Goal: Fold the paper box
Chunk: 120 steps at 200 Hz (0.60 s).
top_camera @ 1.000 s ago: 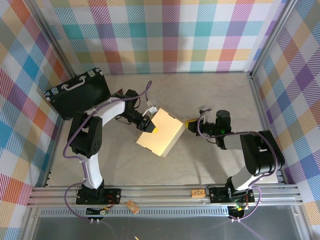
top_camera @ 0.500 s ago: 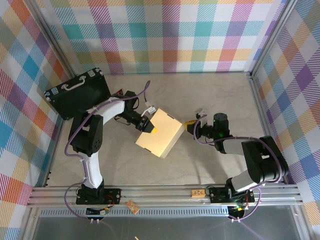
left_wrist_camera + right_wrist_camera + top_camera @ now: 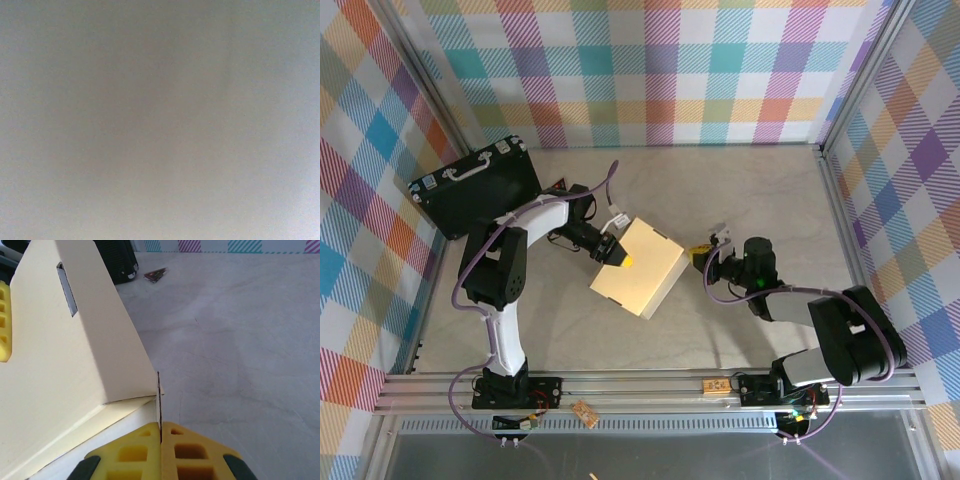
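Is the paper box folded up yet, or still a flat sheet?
Folded up: the box shows a tan top face and raised side walls, not a flat sheet.

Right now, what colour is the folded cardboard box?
Pale tan; top external view shows the folded cardboard box best.

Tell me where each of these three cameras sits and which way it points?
Top external: fixed high behind the arms, looking down at the table, paper box and black case; both arms show, left gripper and right gripper at the box.
Left wrist: on the left arm's wrist; a grey blur, aim unclear.
Right wrist: on the right arm's wrist, looking along its closed yellow fingers toward the box.
Shared: top and right wrist views both show the box and case.
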Each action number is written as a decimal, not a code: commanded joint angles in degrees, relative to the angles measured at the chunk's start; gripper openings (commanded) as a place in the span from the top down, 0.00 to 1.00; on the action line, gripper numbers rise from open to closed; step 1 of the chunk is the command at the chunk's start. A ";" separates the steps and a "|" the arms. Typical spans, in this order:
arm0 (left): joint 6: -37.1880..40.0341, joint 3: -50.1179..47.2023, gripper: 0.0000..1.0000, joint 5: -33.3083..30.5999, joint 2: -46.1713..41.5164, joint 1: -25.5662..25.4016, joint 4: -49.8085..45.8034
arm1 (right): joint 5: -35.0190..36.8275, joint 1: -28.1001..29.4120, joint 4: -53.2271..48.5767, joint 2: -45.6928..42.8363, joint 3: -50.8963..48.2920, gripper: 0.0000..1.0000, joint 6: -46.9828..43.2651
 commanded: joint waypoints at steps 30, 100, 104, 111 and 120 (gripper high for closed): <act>0.67 2.99 0.69 4.65 1.83 4.04 0.32 | 0.51 2.87 -3.50 -3.72 -2.86 1.00 -3.13; 2.51 3.62 0.68 1.42 2.06 2.86 -2.17 | -18.78 -6.35 -12.50 -5.60 5.45 0.38 -0.74; 2.63 3.66 0.68 1.52 1.96 2.82 -2.21 | -20.43 -7.42 -14.02 -6.09 6.00 0.37 -1.75; 2.77 3.59 0.68 1.57 1.88 2.85 -2.13 | -22.21 -9.02 -14.07 -6.39 6.34 0.31 -1.97; 2.92 3.63 0.68 1.73 1.91 2.83 -2.29 | -27.53 -11.10 -10.18 -4.78 6.24 0.32 -1.09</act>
